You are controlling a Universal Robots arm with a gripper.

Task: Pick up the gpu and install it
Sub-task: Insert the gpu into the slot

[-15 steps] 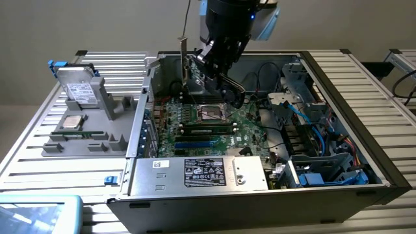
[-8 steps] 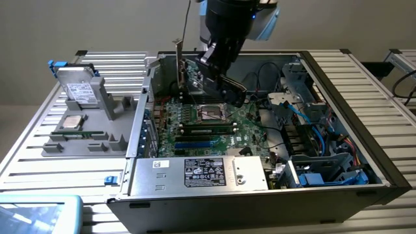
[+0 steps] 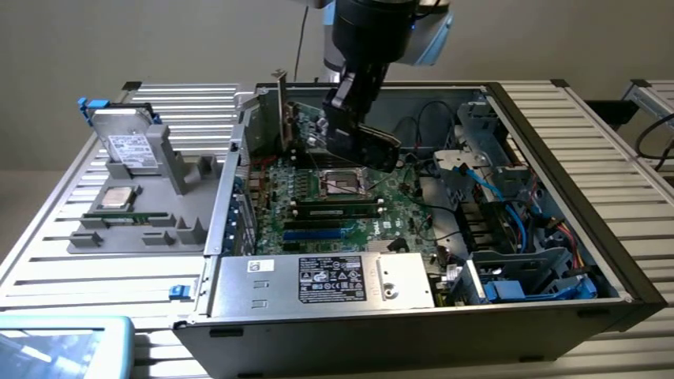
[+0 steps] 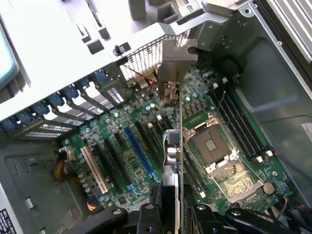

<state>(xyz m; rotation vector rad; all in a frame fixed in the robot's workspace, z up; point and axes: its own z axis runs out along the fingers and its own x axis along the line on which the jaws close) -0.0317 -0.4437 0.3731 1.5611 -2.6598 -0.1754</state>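
My gripper hangs inside the open computer case over the back of the motherboard, shut on the gpu. The card stands on edge, its long side towards the board and its metal bracket towards the case's rear wall at the exterior view's left. In the wrist view the gpu shows edge-on, held between the two fingers of my gripper. Its bracket sits near the perforated rear wall, and the card hovers above the expansion slots, between the blue slot and the processor socket.
The empty processor socket and memory sticks lie beside the card. A power supply fills the case's near corner; cables and drive cages fill its right side. A grey tray outside holds a silver chip and a drive.
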